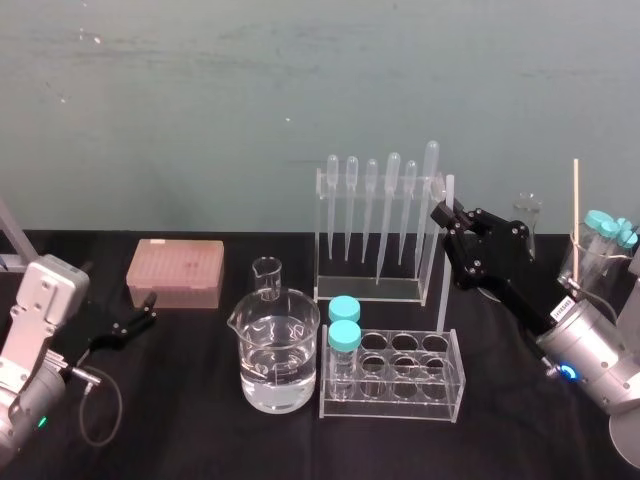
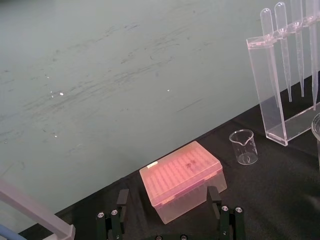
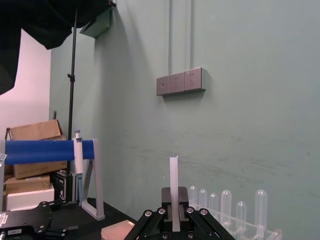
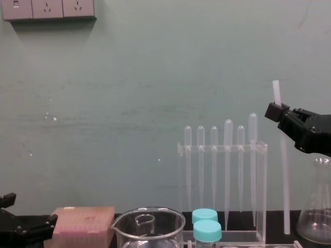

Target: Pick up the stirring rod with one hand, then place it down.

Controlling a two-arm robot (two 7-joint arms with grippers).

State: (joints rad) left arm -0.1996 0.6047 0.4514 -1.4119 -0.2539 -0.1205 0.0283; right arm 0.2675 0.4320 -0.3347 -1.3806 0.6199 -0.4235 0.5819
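Observation:
The stirring rod [image 1: 443, 262] is a thin translucent white stick held upright just beyond the right end of the pipette rack [image 1: 380, 232]. My right gripper [image 1: 441, 213] is shut on its upper part, with a short length sticking up above the fingers. In the chest view the stirring rod [image 4: 285, 181] runs down from the right gripper [image 4: 272, 111] almost to the table; whether its lower end touches, I cannot tell. In the right wrist view the rod [image 3: 173, 182] rises between the clamped fingers [image 3: 165, 213]. My left gripper [image 1: 150, 308] rests open at the far left.
A beaker of water [image 1: 275, 352] and a tube rack [image 1: 452, 380] with two blue-capped tubes stand in front. A pink tip box [image 2: 180, 179] and a small beaker [image 2: 243, 146] lie ahead of the left gripper [image 2: 167, 200]. A flask [image 4: 316, 217] stands at the right.

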